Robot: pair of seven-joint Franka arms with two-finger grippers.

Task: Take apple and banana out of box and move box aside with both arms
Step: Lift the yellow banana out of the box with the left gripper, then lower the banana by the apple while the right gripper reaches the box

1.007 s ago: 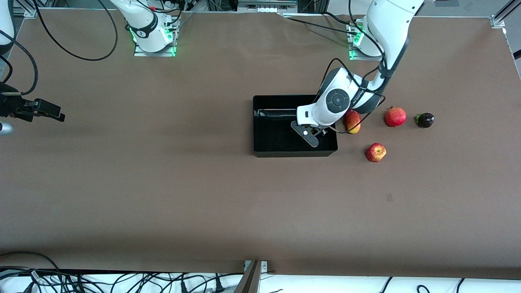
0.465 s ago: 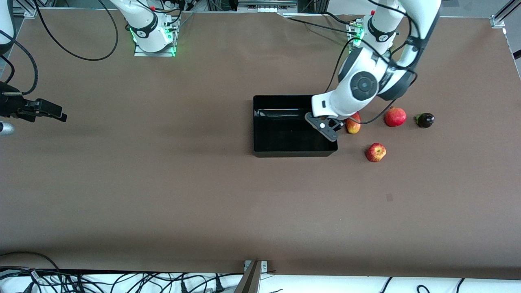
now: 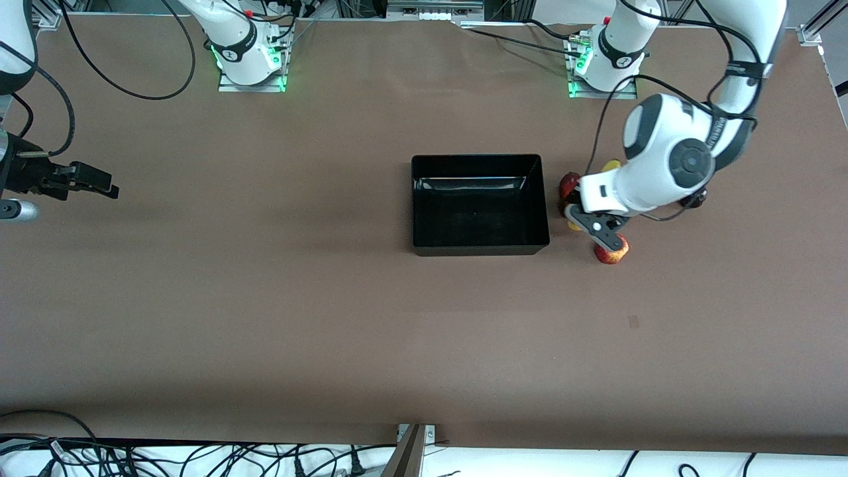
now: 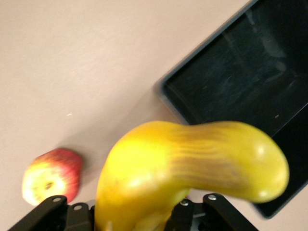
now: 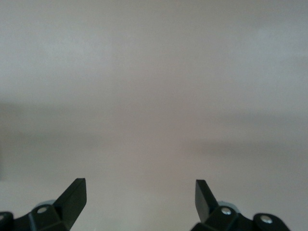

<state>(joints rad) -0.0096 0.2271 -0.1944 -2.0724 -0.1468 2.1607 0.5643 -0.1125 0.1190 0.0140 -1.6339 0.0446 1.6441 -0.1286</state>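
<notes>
My left gripper [image 3: 599, 230] is shut on the long yellow banana [image 4: 192, 168] and holds it over the table between the black box [image 3: 478, 204] and the apple [image 3: 615, 252]. In the left wrist view the banana fills the middle, with the apple [image 4: 50, 175] on the table below and a corner of the box [image 4: 250, 82] beside it. In the front view the hand hides most of the banana and part of the apple. My right gripper [image 3: 89, 179] is open and empty and waits over the table's edge at the right arm's end; its wrist view [image 5: 140, 192] shows only bare table.
An oblong red-yellow fruit [image 3: 568, 185] lies beside the box's wall toward the left arm's end, partly under the left hand. The left arm's wrist [image 3: 682, 162] covers the other fruits there. The box is empty. Cables hang along the table's near edge.
My left arm has lifted out of the box and swung toward the left arm's end, now over the fruits beside the box. The right gripper has barely shifted.
</notes>
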